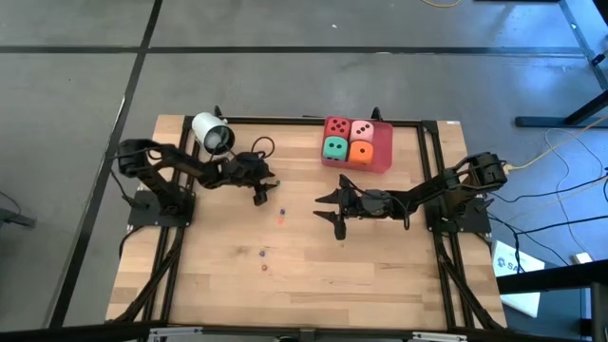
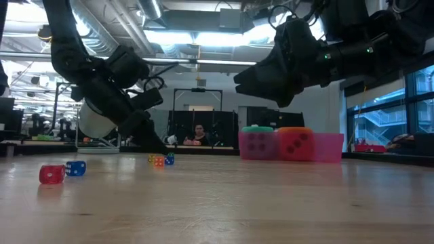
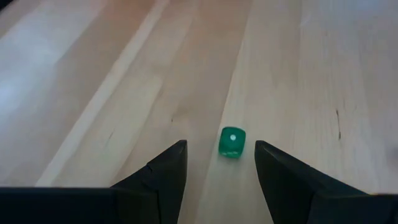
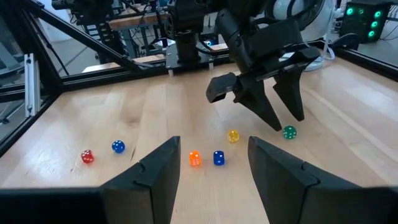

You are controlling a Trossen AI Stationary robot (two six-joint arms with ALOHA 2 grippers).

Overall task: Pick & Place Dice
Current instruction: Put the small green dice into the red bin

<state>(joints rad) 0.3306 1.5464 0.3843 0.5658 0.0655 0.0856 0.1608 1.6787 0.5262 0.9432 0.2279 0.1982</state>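
High view: four soft dice sit in a 2x2 block in the pink tray [image 1: 383, 158], upper centre-right of frame, at the far table edge. Red die [image 1: 337, 126] is upper left of the block, pink die [image 1: 362, 130] upper right, green die [image 1: 334, 147] lower left and orange die [image 1: 361, 151] lower right. All four touch their neighbours, and neither gripper is near them.

Left gripper [image 1: 261, 195] is left of centre and below the white cylinder [image 1: 211, 133], which lies on its side at upper left. Left wrist view: its jaws are spread, holding nothing. A small green die [image 3: 232, 142] lies on the wood in the gap just ahead of the fingertips [image 3: 177, 155], with no contact on either side.

Right gripper [image 1: 330, 217] is at centre frame, below the tray and pointing left at the left gripper. Right wrist view: jaws apart, nothing held.

More small dice are loose on the table in the right wrist view:
- Lower left: a small red die [image 4: 87, 156] and a small blue die [image 4: 117, 147].
- Between the right fingers: a small orange die [image 4: 194, 158] beside a second blue die [image 4: 218, 158].
- Just above those: a small yellow die [image 4: 232, 135].
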